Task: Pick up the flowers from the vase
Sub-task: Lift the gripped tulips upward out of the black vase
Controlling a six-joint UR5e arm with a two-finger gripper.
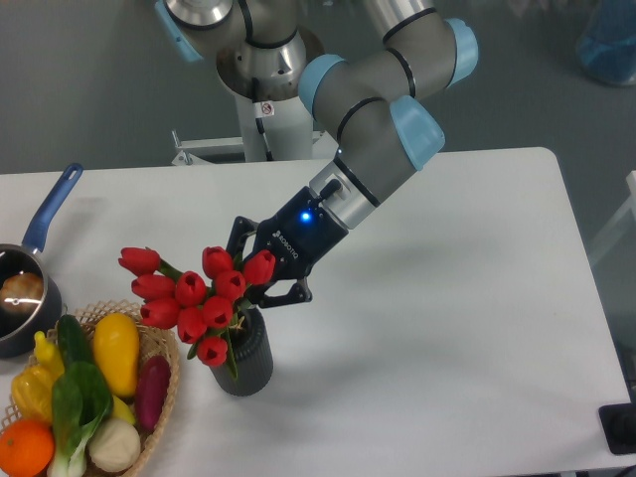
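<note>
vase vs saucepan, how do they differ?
The vase is a tall dark grey cylinder with no handle; the saucepan is low and wide with a long blue handle. The vase holds the flowers; the saucepan holds something pale brown. The vase stands mid-table; the saucepan sits at the left edge. Both stand upright.

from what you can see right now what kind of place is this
Probably a robot lab or test bench, not a home. A robot arm on a metal stand works at a plain white table, set with props: red flowers in a dark vase, a vegetable basket and a saucepan.
</note>
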